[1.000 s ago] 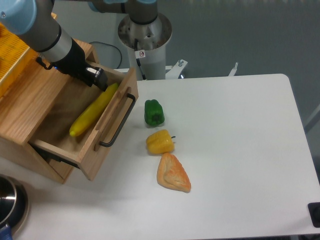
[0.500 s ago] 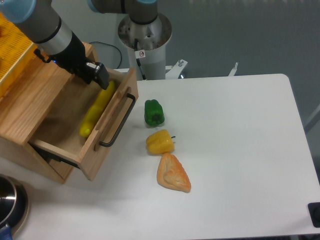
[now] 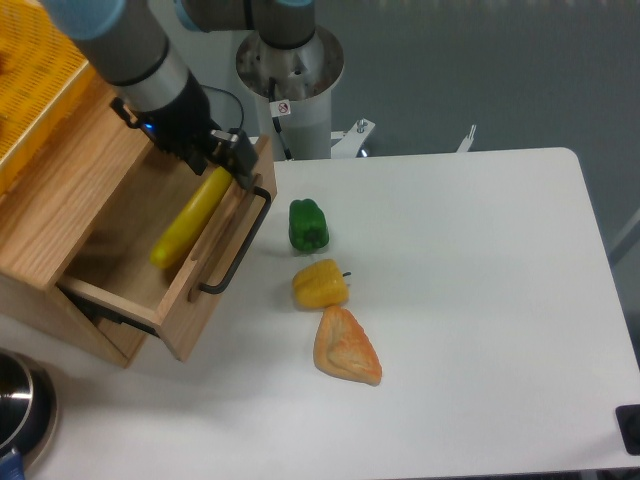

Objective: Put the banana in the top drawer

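On white table [image 3: 480,300], grey wall behind: banana [image 3: 192,218] lying inside pulled-out top drawer [image 3: 215,262].
Gripper [image 3: 228,155] above banana's far end; jaw state indeterminate. Green pepper [image 3: 308,225], yellow pepper [image 3: 320,284], pastry [image 3: 346,346] alongside.

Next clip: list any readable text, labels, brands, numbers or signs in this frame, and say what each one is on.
No words, brands or numbers can be read anywhere in this frame.
One sign: a small white sticker with a red prohibition circle, on the white robot base column; its symbol is too small to make out.
The top drawer, banana and gripper show no markings.
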`<state>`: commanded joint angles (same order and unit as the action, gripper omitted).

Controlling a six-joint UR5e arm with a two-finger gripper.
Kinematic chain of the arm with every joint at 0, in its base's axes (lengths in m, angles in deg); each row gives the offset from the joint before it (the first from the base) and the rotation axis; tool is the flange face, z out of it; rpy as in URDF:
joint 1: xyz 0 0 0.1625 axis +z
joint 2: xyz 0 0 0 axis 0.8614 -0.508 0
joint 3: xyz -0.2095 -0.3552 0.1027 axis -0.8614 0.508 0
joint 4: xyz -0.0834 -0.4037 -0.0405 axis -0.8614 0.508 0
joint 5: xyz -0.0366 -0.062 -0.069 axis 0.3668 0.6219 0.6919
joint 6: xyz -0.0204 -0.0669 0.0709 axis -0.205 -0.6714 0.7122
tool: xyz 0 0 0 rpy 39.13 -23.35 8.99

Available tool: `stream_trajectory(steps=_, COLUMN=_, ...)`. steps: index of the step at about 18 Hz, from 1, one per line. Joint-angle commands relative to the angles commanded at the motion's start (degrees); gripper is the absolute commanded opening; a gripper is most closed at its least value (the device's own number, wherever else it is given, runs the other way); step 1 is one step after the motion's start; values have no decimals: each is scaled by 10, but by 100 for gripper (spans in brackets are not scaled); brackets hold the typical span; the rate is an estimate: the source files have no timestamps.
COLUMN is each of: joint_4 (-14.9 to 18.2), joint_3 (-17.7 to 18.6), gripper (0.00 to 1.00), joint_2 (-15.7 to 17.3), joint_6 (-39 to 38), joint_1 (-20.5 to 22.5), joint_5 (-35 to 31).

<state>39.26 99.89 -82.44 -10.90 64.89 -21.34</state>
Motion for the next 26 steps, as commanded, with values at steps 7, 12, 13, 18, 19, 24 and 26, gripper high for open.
stream_trajectory(steps=7, joint_4=-8, joint_3=7, gripper=100, joint_2=-1, joint_6=104, joint_1=80, joint_5=75)
stream_trajectory(steps=12, joint_4=-8, joint_3=7, gripper=100, joint_2=-17, joint_6=160, joint_1=134, joint_5=80)
stream_trajectory(steps=13, joint_4=-8, joint_3=7, gripper=100, joint_2=-19, joint_6=177, joint_1=148, joint_5=84)
stream_trajectory(steps=18, joint_4=-9, joint_3=8, gripper=100, joint_2=-52, joint_6=274, joint_1=194, joint_5=70)
stream_trajectory(steps=19, joint_4=-9, joint_3=10, gripper=100, joint_2=-56, joint_6=309, joint_1=196, joint_5=57)
stream_trajectory(steps=24, joint_4=-64, joint_3=10, gripper=100, joint_2=-96, joint_6=396, joint_1=216, joint_5=53)
stream_trajectory(steps=26, joint_4=-86, joint_3=14, gripper=100, joint_2=-105, joint_6=402, joint_1=213, joint_5=51)
